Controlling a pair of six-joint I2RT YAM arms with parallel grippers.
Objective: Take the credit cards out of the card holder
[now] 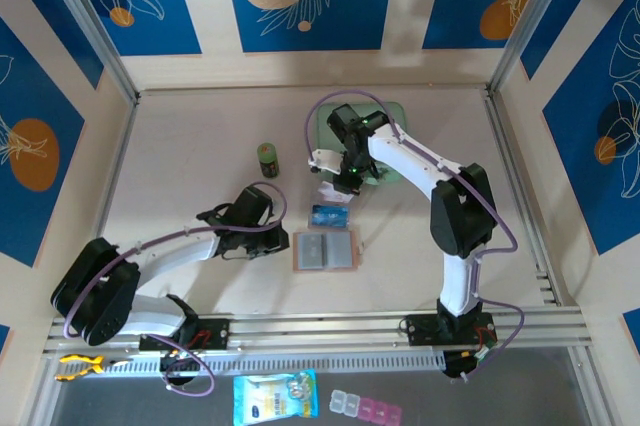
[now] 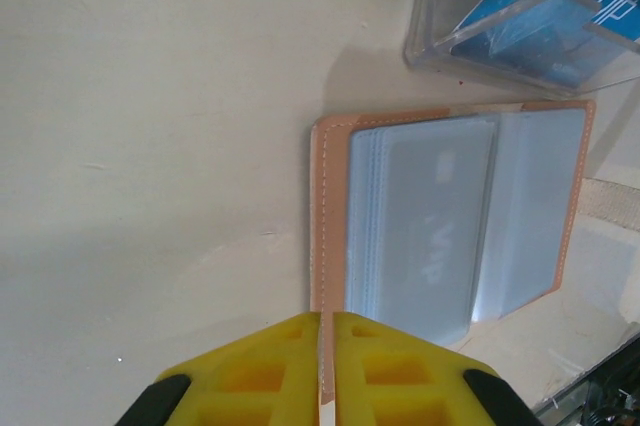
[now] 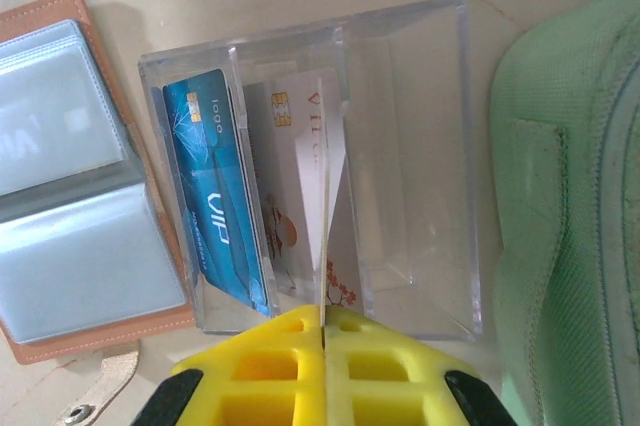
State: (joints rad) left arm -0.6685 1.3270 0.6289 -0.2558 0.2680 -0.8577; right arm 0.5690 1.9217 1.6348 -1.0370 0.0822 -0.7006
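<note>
On the left, our left arm lies low and stretched across the table [image 1: 200, 146]. The left gripper [image 2: 327, 331] has its yellow fingers slightly apart, holding nothing, the tips just at the left edge of the card holder [image 2: 450, 226]. We judge it waits there to pin the holder down.

The card holder lies open and flat, pockets up, in the near middle of the table. Faint print shows through one grey pocket, so we think at least one card is left inside.

Just beyond its far edge stands a clear box [image 3: 410, 146] with dividers. A blue card [image 3: 215, 186] stands on edge in one slot, apparently sorted there once removed.

Our right arm arches up and bends down over that box. The right gripper [image 3: 322, 321] appears closed on a white card [image 3: 300, 156], held edge-on inside the next slot, most likely to set it down. The green case [image 3: 570, 196] lies just behind the box.
</note>
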